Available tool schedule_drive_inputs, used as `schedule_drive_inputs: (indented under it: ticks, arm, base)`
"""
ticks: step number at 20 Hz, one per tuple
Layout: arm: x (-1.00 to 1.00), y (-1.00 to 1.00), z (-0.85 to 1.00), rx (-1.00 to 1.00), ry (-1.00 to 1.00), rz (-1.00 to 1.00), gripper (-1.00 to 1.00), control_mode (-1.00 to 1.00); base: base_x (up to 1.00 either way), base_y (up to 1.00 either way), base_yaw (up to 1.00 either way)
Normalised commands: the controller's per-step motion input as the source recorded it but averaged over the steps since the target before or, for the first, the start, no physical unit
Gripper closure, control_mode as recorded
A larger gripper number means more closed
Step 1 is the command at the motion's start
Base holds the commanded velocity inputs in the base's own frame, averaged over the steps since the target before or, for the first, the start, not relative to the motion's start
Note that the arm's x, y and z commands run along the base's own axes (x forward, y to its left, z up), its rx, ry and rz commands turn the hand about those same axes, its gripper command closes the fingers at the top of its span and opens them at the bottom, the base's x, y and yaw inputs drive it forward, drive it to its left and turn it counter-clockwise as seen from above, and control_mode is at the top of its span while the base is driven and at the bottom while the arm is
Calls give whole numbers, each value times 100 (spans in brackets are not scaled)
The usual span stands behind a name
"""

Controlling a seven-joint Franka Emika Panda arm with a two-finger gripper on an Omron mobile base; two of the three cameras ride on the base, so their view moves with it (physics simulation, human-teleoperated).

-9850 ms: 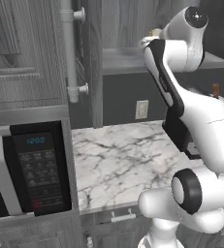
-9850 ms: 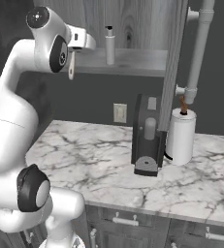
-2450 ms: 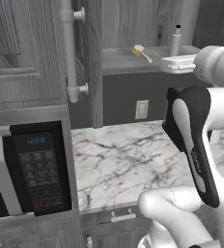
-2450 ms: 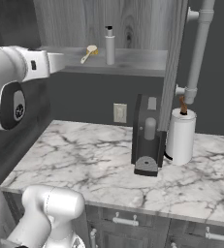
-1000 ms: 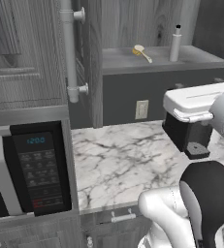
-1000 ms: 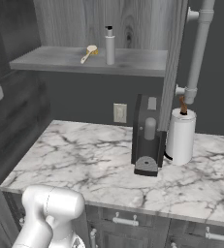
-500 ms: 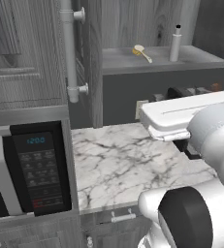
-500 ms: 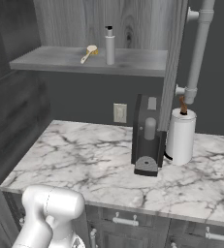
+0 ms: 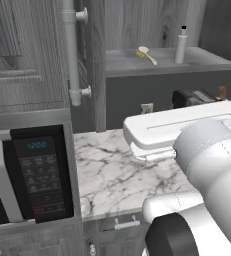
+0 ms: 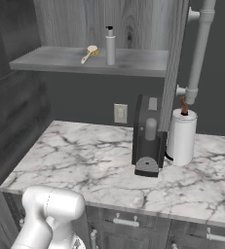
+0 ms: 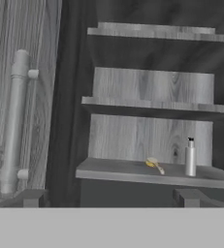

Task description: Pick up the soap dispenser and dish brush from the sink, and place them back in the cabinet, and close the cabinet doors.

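The slim white soap dispenser with the dark pump top (image 10: 110,45) is standing upright on the lowest grey inner shelf of the dark grey woodgrain wall cabinet (image 10: 133,62), and the small dish brush with the round pale yellow-tan head (image 10: 88,53) is lying on that same shelf just to the left of the dispenser as the right base view shows it, near it but not touching. So both things are already sitting in the cabinet, and the step in hand appears to be the last one: closing the doors.

The tall dark grey woodgrain cabinet door with the long white bar handle (image 11: 14,121) is standing swung open to the left of the dispenser in the hand view, its handle side facing the camera. A second door with a white bar handle (image 10: 196,53) is standing open to the right of the dispenser in the right base view, above the marble desk (image 10: 84,155).

The end effector (image 11: 111,201) is looking straight at the shelves from well back, its fingertips (image 11: 33,197) spread wide apart and holding nothing.

The next move probably calls for swinging out beyond one open door, getting to its outer face or handle, and pushing it toward the dispenser's shelf, then doing likewise with the other. The risk is clipping a door edge on the way round.
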Motion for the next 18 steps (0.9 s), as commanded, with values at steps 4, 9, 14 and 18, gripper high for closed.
schedule_drive_inputs:
  ticks: [4, 9, 14, 18]
  arm:
    - [0, 33, -2, 0, 0, 0, -100, -100]
    - [0, 29, -7, 0, 0, 0, -100, -100]
    - [0, 29, -11, 0, -1, 0, -100, -100]
    - [0, 32, -10, 0, -2, 0, -100, -100]
  base:
    - [0, 0, 0]
    - [0, 0, 0]
    - [0, 0, 0]
    - [0, 0, 0]
